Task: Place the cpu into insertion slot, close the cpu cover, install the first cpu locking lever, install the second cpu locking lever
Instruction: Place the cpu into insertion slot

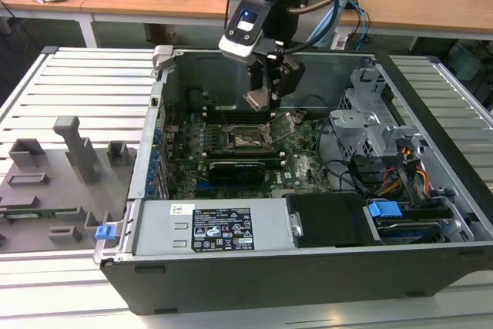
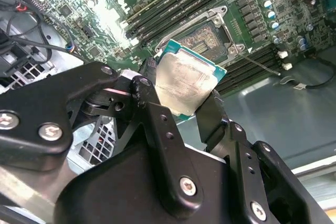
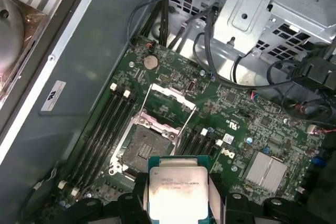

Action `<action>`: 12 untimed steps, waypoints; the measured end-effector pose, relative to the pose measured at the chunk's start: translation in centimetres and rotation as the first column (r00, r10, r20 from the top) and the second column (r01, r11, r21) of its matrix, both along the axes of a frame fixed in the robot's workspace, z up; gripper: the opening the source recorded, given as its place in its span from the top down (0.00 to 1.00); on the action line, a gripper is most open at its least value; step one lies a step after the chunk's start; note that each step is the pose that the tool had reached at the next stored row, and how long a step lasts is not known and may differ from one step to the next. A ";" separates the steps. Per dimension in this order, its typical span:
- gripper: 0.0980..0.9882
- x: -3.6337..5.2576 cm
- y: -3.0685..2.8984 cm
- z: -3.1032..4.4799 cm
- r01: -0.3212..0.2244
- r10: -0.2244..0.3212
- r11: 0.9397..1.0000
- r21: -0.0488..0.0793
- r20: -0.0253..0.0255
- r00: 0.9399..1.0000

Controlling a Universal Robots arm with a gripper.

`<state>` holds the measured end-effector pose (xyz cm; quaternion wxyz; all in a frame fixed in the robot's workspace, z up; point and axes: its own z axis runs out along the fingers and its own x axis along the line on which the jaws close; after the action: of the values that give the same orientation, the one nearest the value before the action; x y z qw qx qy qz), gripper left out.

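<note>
"What's in that big open computer case?"

"A green motherboard lying flat at the bottom, with the arm's gripper hanging above it inside the walls."

"Is the gripper gripping anything?"

"Yes, it's clenched on the cpu, with a black finger pressed to each side; both wrist views show that."

"And the socket?"

"The insertion slot sits bare on the board. The cpu cover is tipped up at its right edge."

"So where's the chip?"

"In the air above the board, close over the slot but apart from it, with its metal top showing."
</note>
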<state>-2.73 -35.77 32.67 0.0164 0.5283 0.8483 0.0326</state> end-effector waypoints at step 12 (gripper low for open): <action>0.50 -0.08 0.08 -1.19 0.152 -0.152 0.988 -0.001 0.000 0.988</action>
<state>-2.81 -35.69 31.48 0.0191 0.5915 0.8055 0.0307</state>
